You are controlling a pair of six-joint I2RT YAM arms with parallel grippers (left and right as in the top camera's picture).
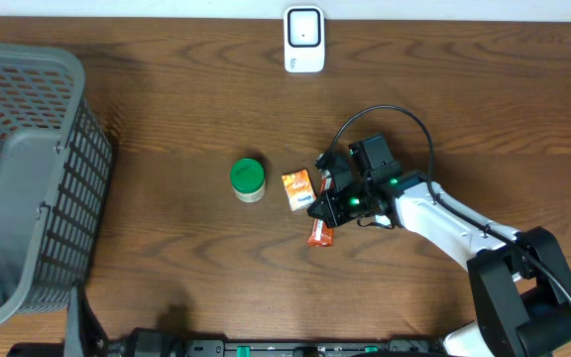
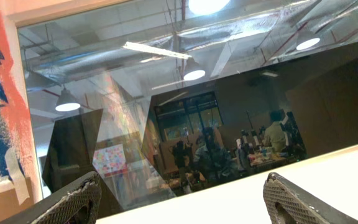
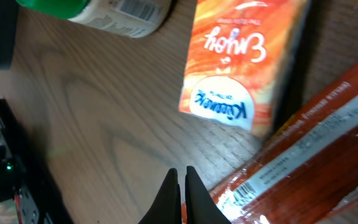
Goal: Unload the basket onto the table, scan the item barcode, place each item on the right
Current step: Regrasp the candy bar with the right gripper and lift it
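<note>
My right gripper [image 3: 180, 186] is pinched fully shut with nothing between the tips, low over the wooden table [image 1: 167, 119], just beside the red snack packet [image 3: 303, 162]; the packet's barcode faces up; can't quite tell if the tips touch its edge. The orange box [image 1: 297, 188] sits right next to the packet; the green-lidded jar [image 1: 248, 179] is just left of that; the white scanner [image 1: 304, 40] is well apart by the far edge. The left gripper [image 2: 179, 205] gapes wide, empty, aimed up at a glossy glass panel.
</note>
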